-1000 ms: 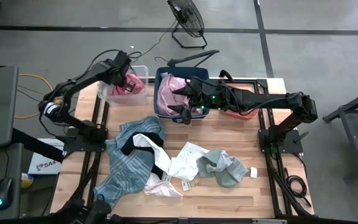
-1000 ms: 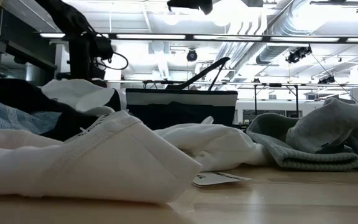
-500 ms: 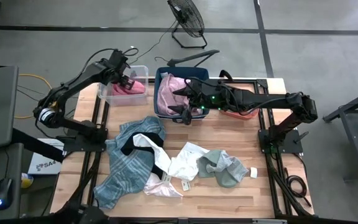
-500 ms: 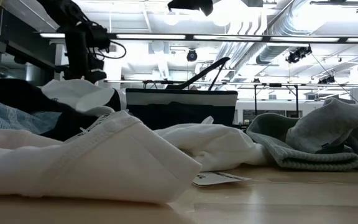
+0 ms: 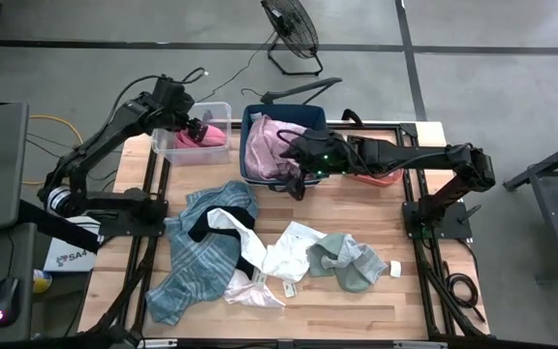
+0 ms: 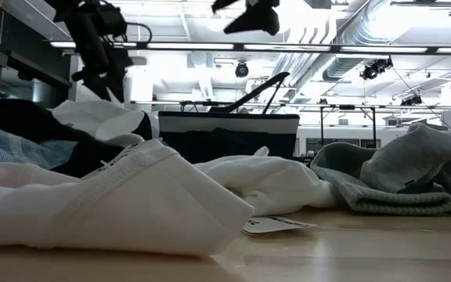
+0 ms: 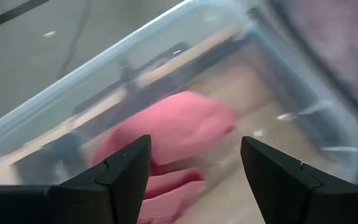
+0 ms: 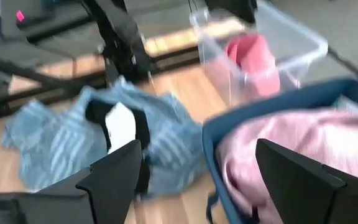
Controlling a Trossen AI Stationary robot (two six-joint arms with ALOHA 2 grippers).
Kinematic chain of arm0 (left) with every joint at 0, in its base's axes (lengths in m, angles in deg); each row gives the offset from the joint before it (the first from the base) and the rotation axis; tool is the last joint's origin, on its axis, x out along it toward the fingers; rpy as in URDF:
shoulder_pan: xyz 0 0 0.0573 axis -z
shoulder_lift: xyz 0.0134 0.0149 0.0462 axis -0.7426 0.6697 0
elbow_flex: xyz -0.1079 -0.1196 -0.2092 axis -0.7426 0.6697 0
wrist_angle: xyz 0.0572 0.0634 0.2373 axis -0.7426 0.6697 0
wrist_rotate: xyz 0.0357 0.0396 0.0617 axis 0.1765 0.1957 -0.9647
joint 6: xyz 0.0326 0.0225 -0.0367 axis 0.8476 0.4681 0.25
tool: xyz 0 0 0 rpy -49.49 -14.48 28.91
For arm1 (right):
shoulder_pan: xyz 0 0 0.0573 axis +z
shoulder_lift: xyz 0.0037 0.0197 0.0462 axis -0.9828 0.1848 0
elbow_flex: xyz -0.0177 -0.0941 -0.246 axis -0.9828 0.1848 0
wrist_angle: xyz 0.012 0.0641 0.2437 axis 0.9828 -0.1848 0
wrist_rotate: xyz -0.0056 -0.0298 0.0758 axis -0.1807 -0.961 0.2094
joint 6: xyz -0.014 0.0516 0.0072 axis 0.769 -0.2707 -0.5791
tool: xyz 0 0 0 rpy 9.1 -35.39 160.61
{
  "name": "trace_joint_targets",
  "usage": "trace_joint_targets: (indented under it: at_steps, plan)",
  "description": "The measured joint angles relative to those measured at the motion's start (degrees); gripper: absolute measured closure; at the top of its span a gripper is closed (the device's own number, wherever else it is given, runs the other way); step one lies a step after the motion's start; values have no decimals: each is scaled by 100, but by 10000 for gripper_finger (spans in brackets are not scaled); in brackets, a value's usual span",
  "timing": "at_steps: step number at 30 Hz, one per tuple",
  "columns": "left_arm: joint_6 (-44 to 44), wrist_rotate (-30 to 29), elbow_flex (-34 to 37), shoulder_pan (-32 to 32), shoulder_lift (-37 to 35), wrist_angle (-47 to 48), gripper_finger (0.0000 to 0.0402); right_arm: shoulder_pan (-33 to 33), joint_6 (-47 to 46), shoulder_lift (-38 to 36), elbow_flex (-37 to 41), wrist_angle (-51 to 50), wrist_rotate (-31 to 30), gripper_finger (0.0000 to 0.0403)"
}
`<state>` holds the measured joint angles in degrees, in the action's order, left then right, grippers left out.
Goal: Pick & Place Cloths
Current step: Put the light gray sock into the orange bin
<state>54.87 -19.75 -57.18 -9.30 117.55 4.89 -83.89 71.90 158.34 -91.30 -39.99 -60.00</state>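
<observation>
My left gripper (image 5: 194, 124) hangs open above a clear plastic bin (image 5: 165, 145) at the table's far left. Below its fingers (image 7: 129, 168) a pink-red cloth (image 7: 166, 137) lies on the bin's floor. My right gripper (image 5: 296, 171) stands open over the near edge of a blue bin (image 5: 250, 118), which holds a mauve-pink cloth (image 5: 269, 143). On the table lie a teal plaid cloth (image 5: 194, 260), a white cloth with black trim (image 5: 229, 225), another white one (image 5: 294, 250) and grey-green ones (image 5: 347, 258).
A small white paper tag (image 5: 394, 269) lies to the right of the grey-green cloths. A dark bar (image 6: 265, 88) sticks up beyond the table's far side. A floor fan (image 5: 292, 29) stands beyond the table. Bare wood shows along the near edge.
My left gripper has let go of the pink-red cloth, which now lies in the clear bin, and has risen above it. My right gripper has turned and dipped a little over the blue bin's near edge.
</observation>
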Motion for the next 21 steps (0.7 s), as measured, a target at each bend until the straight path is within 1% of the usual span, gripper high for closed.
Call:
trace_joint_targets:
  at_steps: [2, 4, 11, 15, 17, 21]
  plan:
    - [58, 279, 0, 87, -68, -2, 158, 46, -54, -2, 0, -305, -4, 94]
    - [62, 359, 0, 257, -134, -5, 158, 128, -114, -4, 0, -646, -100, 94]
    - [62, 331, 2, 1112, -285, -105, 158, 566, -583, -4, 0, -2011, -1136, 94]
    - [55, 326, 2, 1609, -339, -270, 158, 825, -937, -19, 114, -2422, -1447, 94]
    - [33, 232, 2, 1816, -339, -293, 158, 931, -1164, -91, 322, -2528, -1496, 94]
    - [-76, -195, 92, 2215, -346, -328, 158, 1070, -1740, -358, 933, -2477, -1542, 94]
